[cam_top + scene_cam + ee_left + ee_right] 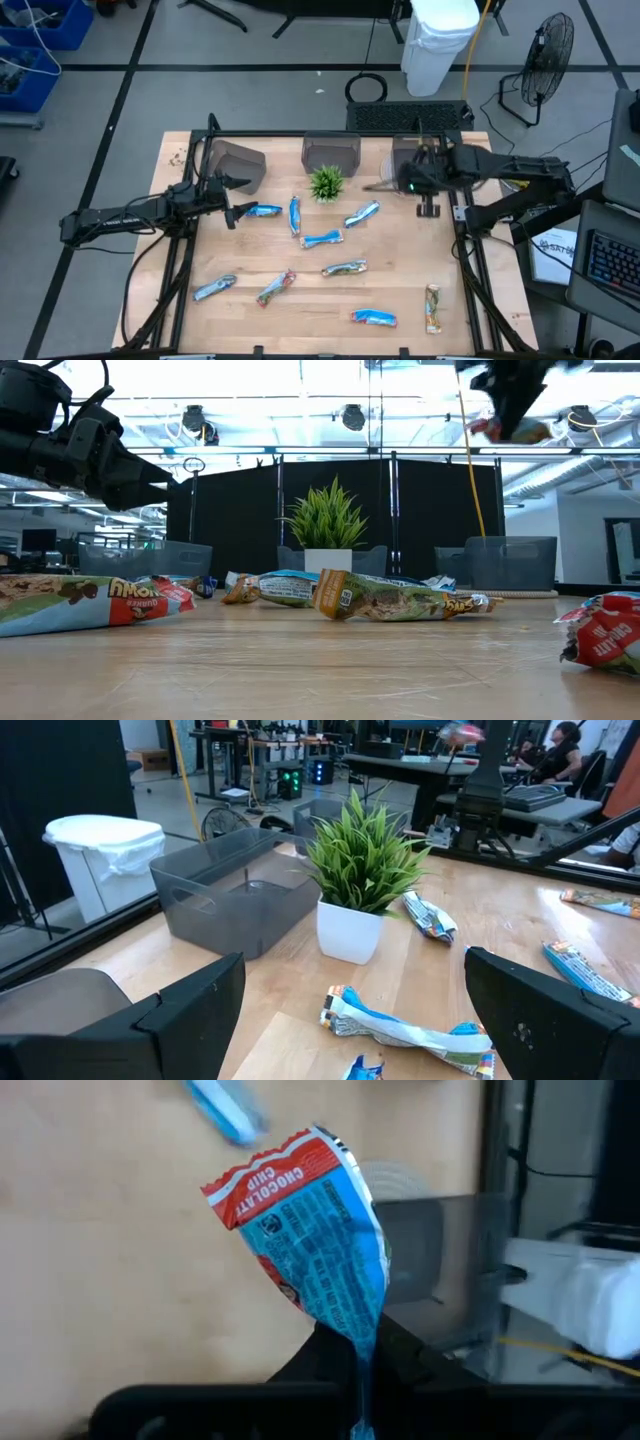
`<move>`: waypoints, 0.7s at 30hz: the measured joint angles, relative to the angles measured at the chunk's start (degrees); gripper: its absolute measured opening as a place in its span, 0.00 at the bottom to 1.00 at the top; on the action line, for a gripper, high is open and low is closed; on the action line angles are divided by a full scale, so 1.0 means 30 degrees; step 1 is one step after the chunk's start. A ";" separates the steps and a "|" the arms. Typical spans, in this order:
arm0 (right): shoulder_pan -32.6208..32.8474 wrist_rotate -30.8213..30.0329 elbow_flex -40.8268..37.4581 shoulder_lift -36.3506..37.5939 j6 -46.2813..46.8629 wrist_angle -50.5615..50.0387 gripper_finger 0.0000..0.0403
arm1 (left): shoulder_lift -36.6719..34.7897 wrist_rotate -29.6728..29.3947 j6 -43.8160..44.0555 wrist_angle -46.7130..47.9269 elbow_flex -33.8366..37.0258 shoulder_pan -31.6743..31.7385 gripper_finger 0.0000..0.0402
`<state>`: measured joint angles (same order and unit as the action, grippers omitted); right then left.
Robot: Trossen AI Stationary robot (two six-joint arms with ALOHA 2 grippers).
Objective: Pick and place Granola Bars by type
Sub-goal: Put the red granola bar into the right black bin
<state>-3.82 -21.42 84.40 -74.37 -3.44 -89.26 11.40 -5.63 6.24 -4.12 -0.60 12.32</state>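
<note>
Right pincer pinches a granola bar, its lower end hidden.

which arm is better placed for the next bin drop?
Right, probably. The right claw is already shut on a red-and-blue wrapped granola bar, raised beside the right-hand grey plastic bin. The left claw is open and empty, beside a blue-and-white wrapped bar.
</note>
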 joint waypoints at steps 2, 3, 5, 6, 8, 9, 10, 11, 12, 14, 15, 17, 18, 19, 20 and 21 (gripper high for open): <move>-0.1235 0.0127 -0.0007 -0.0128 -0.1531 0.0212 0.01 | 0.0000 0.0000 -0.0005 0.0005 0.0001 -0.0003 0.93; -0.1830 0.0126 -0.0007 -0.0159 -0.2258 0.0463 0.01 | 0.0000 0.0000 -0.0002 0.0002 0.0001 -0.0007 0.93; -0.3012 0.0104 -0.0007 -0.0172 -0.3860 0.1162 0.01 | 0.0000 0.0000 0.0000 0.0006 0.0001 -0.0007 0.93; -0.3596 0.0104 -0.0007 -0.0178 -0.4594 0.1540 0.01 | 0.0000 0.0000 0.0000 0.0000 0.0001 -0.0007 0.93; -0.4778 0.0090 -0.0007 -0.0183 -0.5784 0.2421 0.01 | 0.0000 -0.0007 0.0000 0.0007 0.0001 -0.0007 0.93; -0.5353 0.0090 -0.0007 -0.0183 -0.6254 0.2804 0.01 | 0.0000 0.0000 0.0000 0.0007 0.0001 -0.0007 0.93; -0.5922 0.0082 -0.0007 -0.0183 -0.6728 0.3191 0.01 | 0.0000 -0.0007 0.0000 0.0005 -0.0002 -0.0005 0.93; -0.6462 0.0082 -0.0030 -0.0183 -0.7155 0.3627 0.01 | 0.0000 -0.0007 0.0000 0.0004 0.0001 0.0000 0.93; -0.6981 0.0102 -0.0160 -0.0179 -0.7543 0.4178 0.01 | 0.0000 -0.0007 -0.0003 0.0007 0.0001 -0.0003 0.93; -0.7980 0.0216 -0.0769 -0.0161 -0.8222 0.5723 0.01 | 0.0000 -0.0007 -0.0001 0.0007 0.0001 0.0000 0.93; -0.8421 0.0278 -0.1220 -0.0170 -0.8542 0.6553 0.01 | 0.0000 -0.0007 0.0000 0.0007 0.0001 -0.0001 0.93; -0.9237 0.0676 -0.2356 -0.0190 -0.9189 0.7973 0.01 | 0.0000 -0.0007 0.0000 0.0007 0.0001 -0.0001 0.93; -0.9553 0.0651 -0.3002 -0.0190 -0.9477 0.8672 0.01 | 0.0000 -0.0007 0.0000 0.0007 0.0001 0.0000 0.93; -0.9850 0.0655 -0.3625 -0.0214 -0.9720 0.9297 0.01 | 0.0000 -0.0007 0.0000 0.0007 0.0001 -0.0004 0.93; -1.0112 0.0658 -0.4266 -0.0284 -0.9907 0.9977 0.01 | 0.0000 -0.0007 0.0000 0.0007 0.0001 0.0000 0.93; -1.0359 0.0638 -0.4871 -0.0374 -1.0004 1.0651 0.01 | 0.0000 -0.0007 0.0000 0.0007 -0.0002 -0.0007 0.93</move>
<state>-34.90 -19.50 69.79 -75.49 -33.45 -57.31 11.40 -5.65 6.24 -4.10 -0.61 12.29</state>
